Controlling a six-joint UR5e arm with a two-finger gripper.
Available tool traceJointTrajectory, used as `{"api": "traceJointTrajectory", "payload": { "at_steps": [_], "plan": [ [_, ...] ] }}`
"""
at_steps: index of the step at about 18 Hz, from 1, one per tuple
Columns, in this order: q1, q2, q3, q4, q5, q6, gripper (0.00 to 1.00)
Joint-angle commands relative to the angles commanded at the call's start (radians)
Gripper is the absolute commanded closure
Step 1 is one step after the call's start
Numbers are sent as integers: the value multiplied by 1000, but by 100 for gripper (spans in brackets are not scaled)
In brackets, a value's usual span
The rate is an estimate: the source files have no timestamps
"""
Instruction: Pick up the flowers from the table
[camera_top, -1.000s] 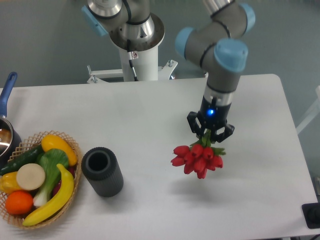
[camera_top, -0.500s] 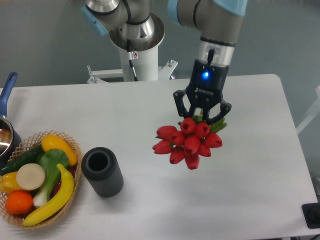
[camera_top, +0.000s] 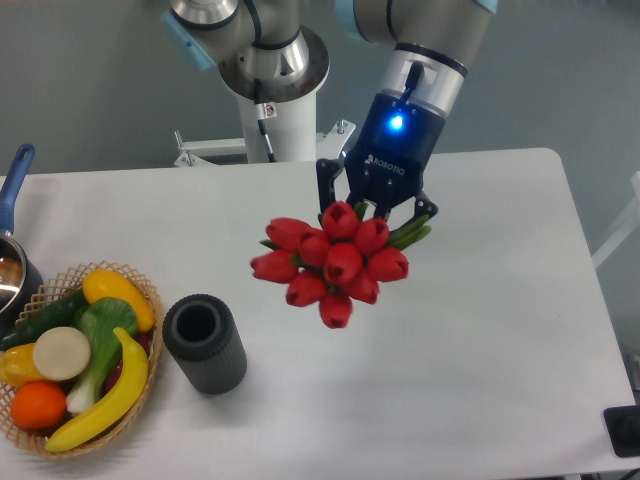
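The flowers (camera_top: 328, 262), a bunch of red tulips with green stems, hang in the air above the white table (camera_top: 500, 330), heads pointing toward the camera. My gripper (camera_top: 376, 208) is shut on the stems just behind the heads, so most of the stems and leaves are hidden by it. The bunch touches nothing else and floats over the middle of the tabletop.
A dark ribbed vase (camera_top: 204, 343) stands upright left of centre near the front. A wicker basket (camera_top: 141, 290) of fruit and vegetables sits at the front left. A pot with a blue handle (camera_top: 14, 185) is at the left edge. The robot base (camera_top: 272, 100) rises behind the table.
The gripper has risen with the flowers and moved left, toward the camera; the bunch looks larger and its heads now sit above the middle of the table.
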Motion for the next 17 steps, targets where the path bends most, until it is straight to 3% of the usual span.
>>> {"api": "traceJointTrajectory", "payload": {
  "at_steps": [17],
  "plan": [
    [8, 1, -2, 0, -51, -6, 68]
  ]
}}
